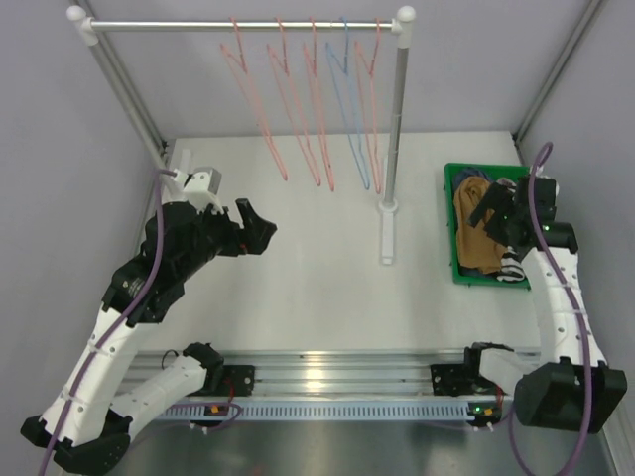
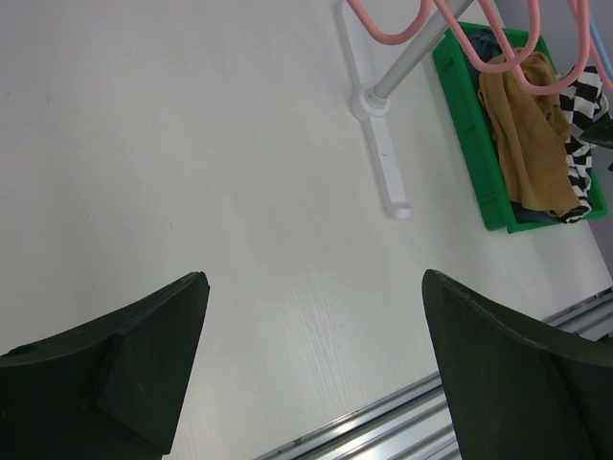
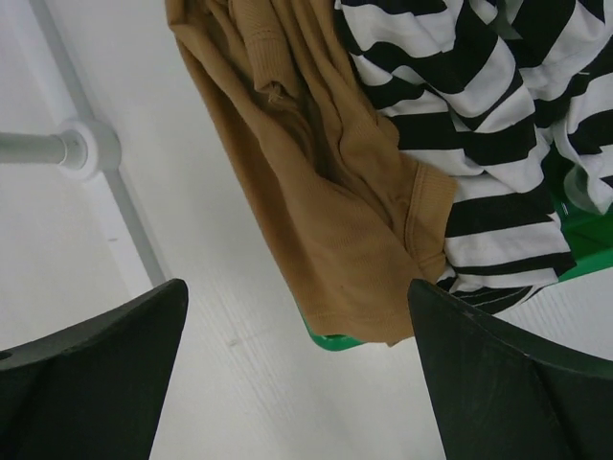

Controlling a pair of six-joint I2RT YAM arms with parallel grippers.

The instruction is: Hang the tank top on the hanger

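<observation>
Right pincer (image 1: 493, 211) hovers wide and empty over the bin (image 1: 449, 233), where the tank top (image 3: 326, 192) lies beside a striped top (image 3: 479, 144); best pinch tan cloth alone, near a strap. Left pincer (image 1: 260, 226), also wide, hangs well left of the bin. Pale smooth counter (image 1: 317, 288), grey walls (image 1: 60, 149); hangers (image 1: 262, 121) on a rail (image 1: 238, 26) left of the bin

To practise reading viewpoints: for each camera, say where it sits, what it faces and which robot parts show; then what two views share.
Top external: above and behind the arms, looking down on table, rack and bin; both arms show.
Left wrist: over the table's left side, facing across toward the bin; open left gripper shows.
Right wrist: over the bin, facing down at the tank top; open right gripper shows.
Shared: both wrist views show the tank top and rack.
</observation>
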